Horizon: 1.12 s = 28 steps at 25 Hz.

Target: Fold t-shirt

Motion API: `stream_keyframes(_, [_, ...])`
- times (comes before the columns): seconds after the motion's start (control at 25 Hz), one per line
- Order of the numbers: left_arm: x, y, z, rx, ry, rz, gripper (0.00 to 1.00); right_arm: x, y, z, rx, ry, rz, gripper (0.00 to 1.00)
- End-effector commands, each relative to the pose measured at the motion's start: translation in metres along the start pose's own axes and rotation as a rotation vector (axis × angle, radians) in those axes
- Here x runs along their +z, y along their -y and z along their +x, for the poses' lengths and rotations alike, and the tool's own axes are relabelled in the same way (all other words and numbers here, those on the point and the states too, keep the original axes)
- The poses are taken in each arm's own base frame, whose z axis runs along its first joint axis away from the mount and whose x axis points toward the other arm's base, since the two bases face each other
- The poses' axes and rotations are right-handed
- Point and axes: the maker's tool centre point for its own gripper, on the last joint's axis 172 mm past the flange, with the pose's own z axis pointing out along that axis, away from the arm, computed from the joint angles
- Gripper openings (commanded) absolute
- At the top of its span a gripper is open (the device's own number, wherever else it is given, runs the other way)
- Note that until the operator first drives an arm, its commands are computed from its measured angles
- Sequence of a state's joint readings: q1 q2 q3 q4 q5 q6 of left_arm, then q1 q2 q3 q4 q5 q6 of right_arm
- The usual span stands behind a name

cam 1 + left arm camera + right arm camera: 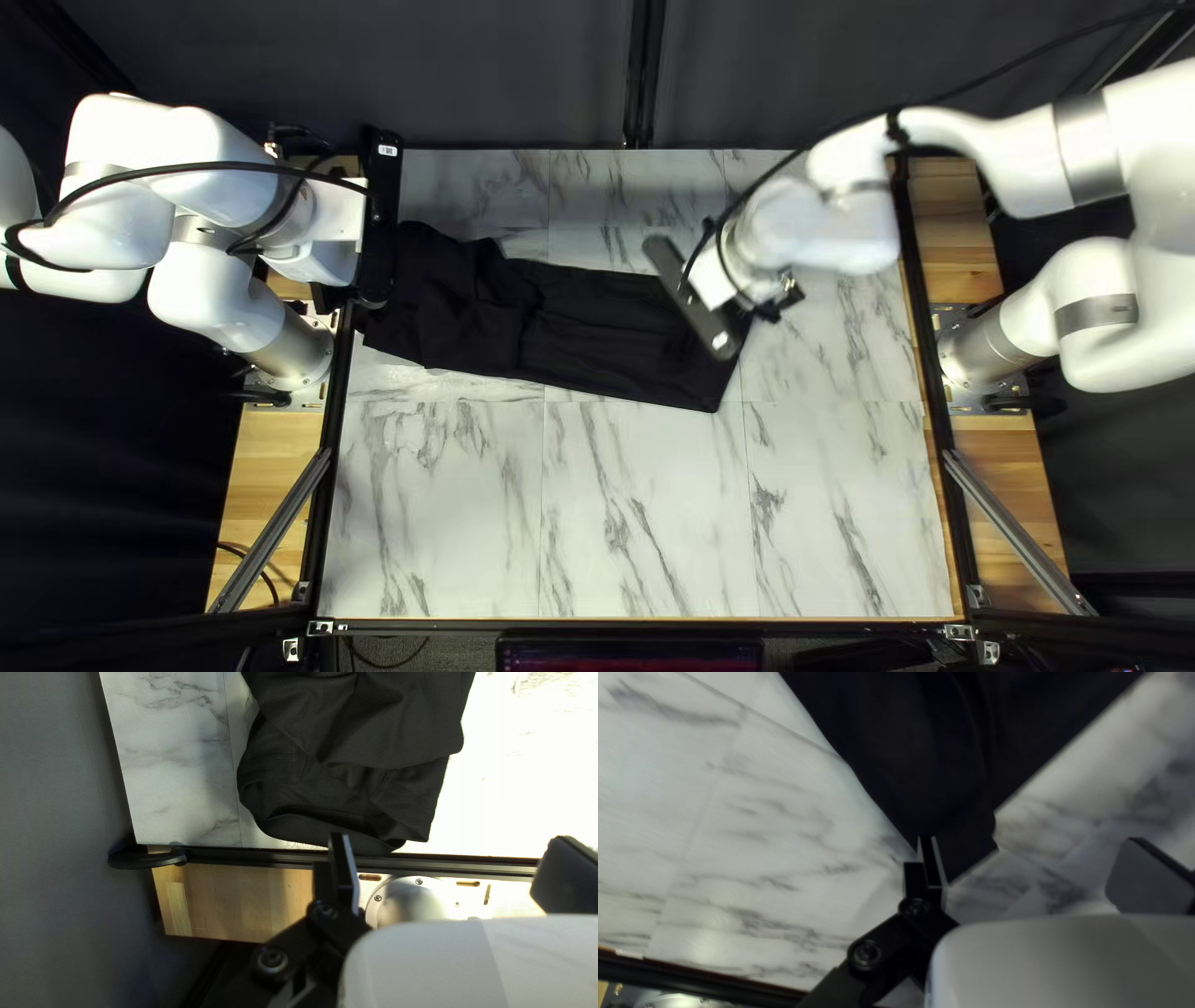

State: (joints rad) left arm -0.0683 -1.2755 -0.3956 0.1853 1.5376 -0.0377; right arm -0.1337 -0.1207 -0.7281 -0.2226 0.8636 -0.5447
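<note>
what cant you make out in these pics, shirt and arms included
- T-shirt, inner layers and underside: hidden by its top layer, all views.
- Contact between right pincer and cloth: pincer's body covers the spot, top left view.
- Right arm, fine detail: blurred, top left view.
- Left arm, outer part: cut off by the left edge, top left view.

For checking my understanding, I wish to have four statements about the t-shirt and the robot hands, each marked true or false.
1. The t-shirt is black. True.
2. The left hand is shut on the t-shirt. False: it is open.
3. The right hand is by the t-shirt's end farther from the left arm's base. True.
4. The t-shirt lies perfectly smooth. False: it has wrinkles and folds.
</note>
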Motion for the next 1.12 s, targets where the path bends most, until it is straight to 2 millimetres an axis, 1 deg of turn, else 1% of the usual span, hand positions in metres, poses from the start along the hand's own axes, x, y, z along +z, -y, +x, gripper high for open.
stream_keyframes(0.04, [0.000, 0.000, 0.000, 0.000, 0.000, 0.000, 1.00, 0.012, -0.008, -0.021, 0.089, -0.001, 0.081, 1.00])
stream_keyframes(0.24, [0.000, 0.000, 0.000, 0.000, 0.000, 0.000, 1.00, 0.038, -0.008, -0.035, 0.206, 0.008, 0.192, 1.00])
stream_keyframes(0.4, [0.000, 0.000, 0.000, 0.000, 0.000, 0.000, 1.00, 0.050, -0.006, -0.035, 0.269, 0.023, 0.262, 1.00])
stream_keyframes(0.52, [0.000, 0.000, 0.000, 0.000, 0.000, 0.000, 1.00, 0.054, 0.000, -0.032, 0.318, 0.027, 0.303, 1.00])
stream_keyframes(0.88, [0.000, 0.000, 0.000, 0.000, 0.000, 0.000, 1.00, 0.056, 0.000, -0.035, 0.318, 0.028, 0.312, 1.00])
stream_keyframes(1.12, [0.000, 0.000, 0.000, 0.000, 0.000, 0.000, 1.00, 0.069, 0.002, -0.036, 0.390, 0.005, 0.427, 1.00])
